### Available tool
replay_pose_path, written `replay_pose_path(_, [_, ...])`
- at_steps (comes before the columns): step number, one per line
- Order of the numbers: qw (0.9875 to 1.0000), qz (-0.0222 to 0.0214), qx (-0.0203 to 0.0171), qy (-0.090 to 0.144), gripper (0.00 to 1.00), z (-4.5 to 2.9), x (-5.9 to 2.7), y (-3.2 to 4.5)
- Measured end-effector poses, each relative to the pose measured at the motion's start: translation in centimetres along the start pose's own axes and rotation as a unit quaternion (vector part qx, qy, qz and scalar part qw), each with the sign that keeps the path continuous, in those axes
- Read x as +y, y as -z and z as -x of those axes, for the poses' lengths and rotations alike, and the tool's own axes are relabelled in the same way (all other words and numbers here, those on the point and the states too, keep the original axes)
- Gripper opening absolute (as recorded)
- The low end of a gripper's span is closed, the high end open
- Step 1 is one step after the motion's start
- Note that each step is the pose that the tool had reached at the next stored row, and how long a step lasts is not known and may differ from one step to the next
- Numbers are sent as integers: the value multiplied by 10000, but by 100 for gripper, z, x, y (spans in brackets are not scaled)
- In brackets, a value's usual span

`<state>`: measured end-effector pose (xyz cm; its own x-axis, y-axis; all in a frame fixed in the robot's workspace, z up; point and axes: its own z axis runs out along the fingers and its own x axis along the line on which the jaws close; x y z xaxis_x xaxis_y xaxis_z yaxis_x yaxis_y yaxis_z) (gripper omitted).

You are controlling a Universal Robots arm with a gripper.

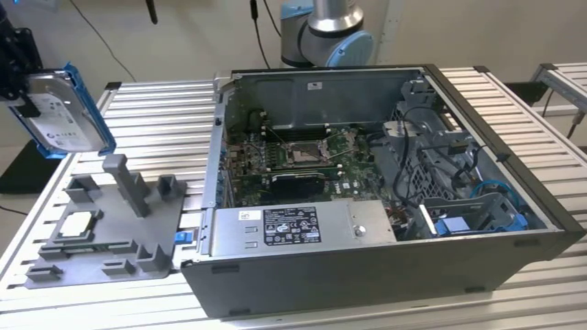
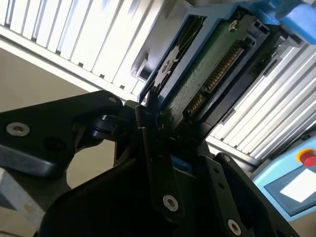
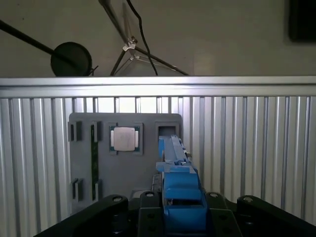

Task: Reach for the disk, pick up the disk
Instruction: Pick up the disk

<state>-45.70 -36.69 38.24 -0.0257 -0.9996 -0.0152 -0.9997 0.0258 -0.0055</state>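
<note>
My hand (image 2: 153, 117) is clamped shut on the disk (image 1: 60, 113), which is clear of everything. In the exterior view it hangs in the air, label face outward and a little tilted, above the bench (image 1: 156, 117) edge on the exterior view's left, over the far end of the grey fixture tray (image 1: 119, 237). The pick-up looks as good as done, so what matters, as I judge it, is the quality of the hold. The grip is at one end of the drive, so most of its weight hangs beyond the hand and will want to swing. I would drive the wrist slowly and avoid any jerk. The drive is a flat rectangular slab of silver-grey metal, smooth and probably slippery, with a white label on one face. The second wrist view shows a bare green circuit board (image 2: 207, 74) with a row of connector pins on the other face, and that side should take no hard pinch. The bright blue plastic bracket (image 3: 178, 197) framing the drive looks thin and likely to flex, so I would not trust it alone. Below, the tray is matte grey plastic with upright posts (image 1: 128, 184) and slots, and a small square silver chip (image 3: 123, 138) sits in one pocket. The drive wants good clearance above those posts.
</note>
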Motion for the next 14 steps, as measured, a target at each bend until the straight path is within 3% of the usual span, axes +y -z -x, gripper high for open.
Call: replay_pose_path(14, [10000, 0, 0, 0, 0, 3, -1, 224])
